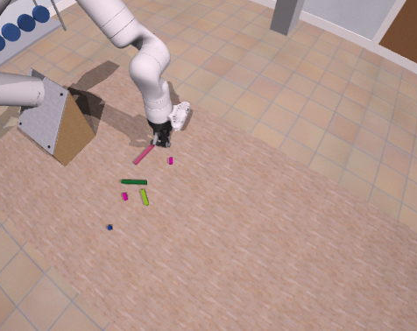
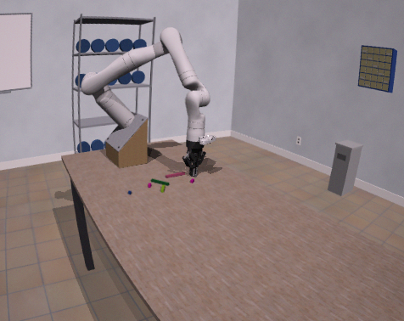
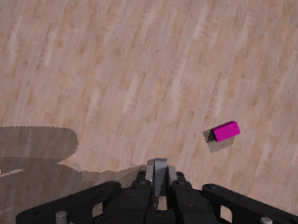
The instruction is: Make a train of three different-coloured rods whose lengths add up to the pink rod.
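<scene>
We have the grey rod (image 3: 160,186) between the fingertips of the gripper (image 1: 161,144) (image 2: 193,173) (image 3: 160,176), its length pointing away from the palm in the wrist view. The fingers are nearly together, with only a narrow opening taken up by the rod — they have hold of it. Whether its underside touches the table (image 1: 250,228) (image 2: 226,229) (image 3: 125,65), we cannot tell.

Near the fingertips, and apart from them, we see a short magenta rod (image 1: 171,160) (image 2: 192,181) (image 3: 226,131) lying flat. On the gripper's other side lies the long pink rod (image 1: 144,155) (image 2: 175,175), one end close by the fingers in the top view; we cannot tell if they touch.

Farther out lies the green rod (image 1: 134,182) (image 2: 159,183), with the lime rod (image 1: 144,197) (image 2: 162,188) near it and turned across its direction. A second magenta rod (image 1: 124,196) (image 2: 149,185) lies near both. The tiny blue rod (image 1: 109,227) (image 2: 129,193) sits well apart — the farthest of our rods from the gripper.
</scene>
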